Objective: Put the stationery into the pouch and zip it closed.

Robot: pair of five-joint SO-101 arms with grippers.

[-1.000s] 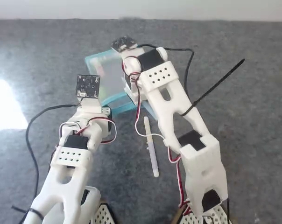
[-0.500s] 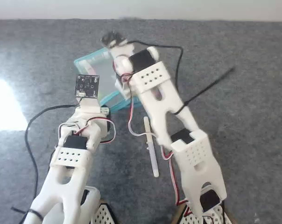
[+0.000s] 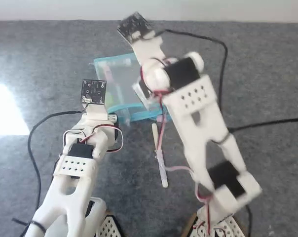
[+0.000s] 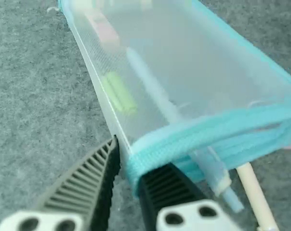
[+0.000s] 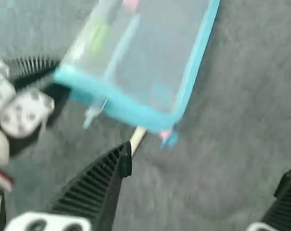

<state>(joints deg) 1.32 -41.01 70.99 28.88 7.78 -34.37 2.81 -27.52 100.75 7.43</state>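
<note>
The packing step is going on, and the zipping is not yet starting. The pouch (image 3: 120, 84) is lying on the gray table (image 3: 267, 74) in front of both arms. The left gripper (image 4: 128, 168) is pinching it tight at a corner, right on the blue zip (image 4: 198, 137) edge. The right gripper (image 5: 203, 187) is hanging above the pouch's mouth with its jaws wide apart and nothing between them. A pale stick (image 3: 160, 158) is lying on the table just beside the mouth, not yet inside. The next move is likely asking the right gripper to go down, close on the stick, and slide it in through the opening while the left one is holding the pouch steady. After that, the pull (image 5: 169, 138) is going to need a tug along the zip. The pouch is looking soft and see-through, made of pale mesh with a bright blue border. Through it a green marker (image 4: 119, 92), a light blue pen (image 4: 155, 91) and a pink thing (image 4: 104, 31), maybe an eraser, are showing. The pen's tip is poking out of the mouth, so it is looking like it needs a push inward before the zip can run past.
</note>
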